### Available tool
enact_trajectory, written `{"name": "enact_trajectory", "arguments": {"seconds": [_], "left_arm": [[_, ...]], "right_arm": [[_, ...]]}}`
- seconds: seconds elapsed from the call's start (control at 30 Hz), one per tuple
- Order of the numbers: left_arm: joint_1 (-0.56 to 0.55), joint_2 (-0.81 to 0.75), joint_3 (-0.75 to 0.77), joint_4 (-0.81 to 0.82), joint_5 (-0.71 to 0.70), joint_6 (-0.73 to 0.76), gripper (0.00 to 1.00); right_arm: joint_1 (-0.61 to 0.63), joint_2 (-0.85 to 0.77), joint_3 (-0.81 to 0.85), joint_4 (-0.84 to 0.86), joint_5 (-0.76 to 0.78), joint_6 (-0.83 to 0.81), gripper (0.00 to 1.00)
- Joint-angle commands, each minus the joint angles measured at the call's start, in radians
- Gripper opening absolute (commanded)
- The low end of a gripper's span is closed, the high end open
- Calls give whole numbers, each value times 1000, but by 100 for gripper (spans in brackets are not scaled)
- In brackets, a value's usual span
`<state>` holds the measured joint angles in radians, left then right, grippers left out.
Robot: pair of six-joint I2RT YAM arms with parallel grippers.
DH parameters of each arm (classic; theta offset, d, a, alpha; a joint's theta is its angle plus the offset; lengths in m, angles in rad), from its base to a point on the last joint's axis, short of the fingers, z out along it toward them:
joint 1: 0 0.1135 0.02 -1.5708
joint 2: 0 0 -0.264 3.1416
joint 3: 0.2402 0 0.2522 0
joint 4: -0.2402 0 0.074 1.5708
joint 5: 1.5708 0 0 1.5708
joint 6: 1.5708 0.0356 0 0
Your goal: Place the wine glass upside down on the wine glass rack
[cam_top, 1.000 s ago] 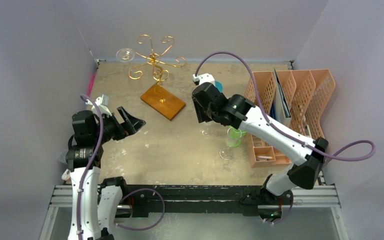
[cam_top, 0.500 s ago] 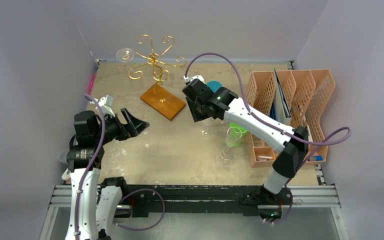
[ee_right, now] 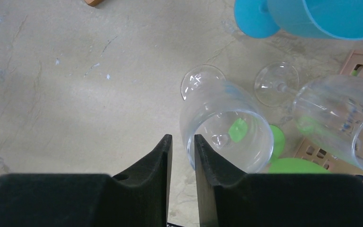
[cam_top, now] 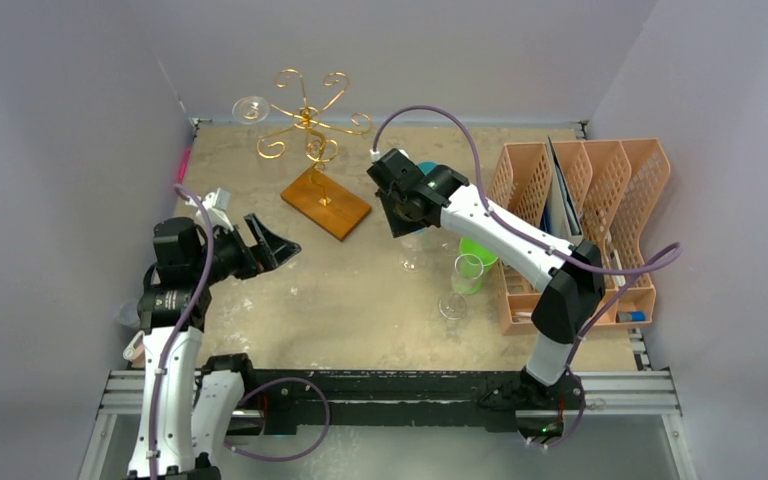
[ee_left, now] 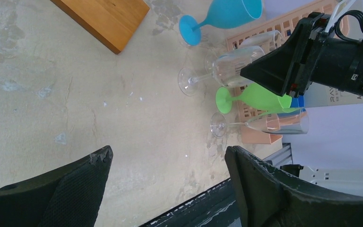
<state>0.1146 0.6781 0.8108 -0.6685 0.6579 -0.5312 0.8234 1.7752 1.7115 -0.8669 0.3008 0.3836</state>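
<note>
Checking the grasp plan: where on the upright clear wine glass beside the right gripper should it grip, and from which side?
Probably by the bowl of the wine glass, the right gripper coming down from above on its left: it stands upright, mouth up, and the green glass and another clear glass crowd its right. That leaves stem and foot free for the rack.

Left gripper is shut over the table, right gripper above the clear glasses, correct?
No: the left gripper is open, fingers wide apart in the left wrist view. It is over the table, the right gripper above the clear glasses.
</note>
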Motion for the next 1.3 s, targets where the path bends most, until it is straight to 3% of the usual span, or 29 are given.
{"name": "enact_trajectory", "arguments": {"seconds": [0.0, 0.17, 0.33, 0.5, 0.7, 1.0, 1.13, 1.27], "left_arm": [[-15, 23, -19, 61, 45, -28, 88], [-21, 52, -24, 64, 117, -51, 86], [-21, 48, -118, 131, 141, -191, 86], [-21, 87, -190, 203, 157, -316, 86], [-21, 135, -241, 236, 86, -482, 86], [-24, 159, -319, 262, 70, -946, 86], [-24, 194, -311, 290, 129, -1001, 84], [-24, 179, -283, 174, 103, -1034, 82]], "right_arm": [[-3, -9, -1, 6, -56, -19, 24], [-3, 0, -5, -2, -60, -21, 18], [-4, 2, -15, 1, -51, -21, 10], [-4, -57, -81, 109, -65, -12, 0], [0, -158, -155, 198, -137, 9, 0], [73, -342, -318, 485, -210, 19, 0], [177, -358, -379, 644, -112, -63, 0], [215, -353, -412, 767, -101, -105, 0]]}}
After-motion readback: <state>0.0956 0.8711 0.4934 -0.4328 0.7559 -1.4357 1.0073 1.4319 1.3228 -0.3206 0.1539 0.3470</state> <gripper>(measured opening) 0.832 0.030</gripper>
